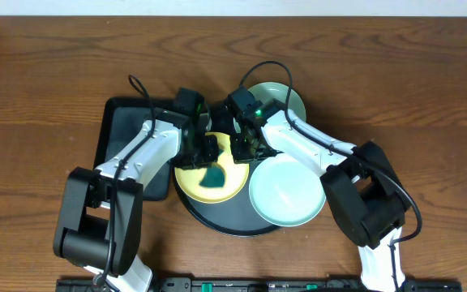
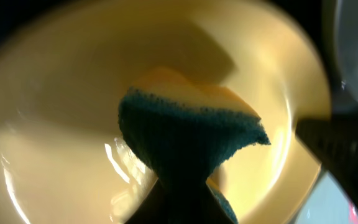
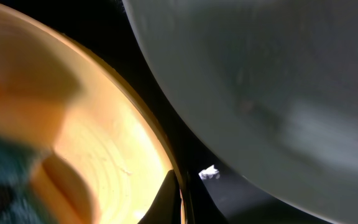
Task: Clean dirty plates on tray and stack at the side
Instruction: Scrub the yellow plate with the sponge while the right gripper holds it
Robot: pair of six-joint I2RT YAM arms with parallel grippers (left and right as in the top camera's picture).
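Wooden table (image 1: 39,81) holds a black tray (image 1: 217,225) where the left gripper (image 1: 208,152) pinches a sponge (image 1: 213,176) onto the yellow plate (image 1: 189,182), while the right gripper (image 1: 240,150) sits at its rim, grip unclear.

No text, label, brand, number or sign could be read in any of the three views. The plates, the sponge, the trays, the arms and the worktop all showed bare surfaces, and both close wrist views were blurred.
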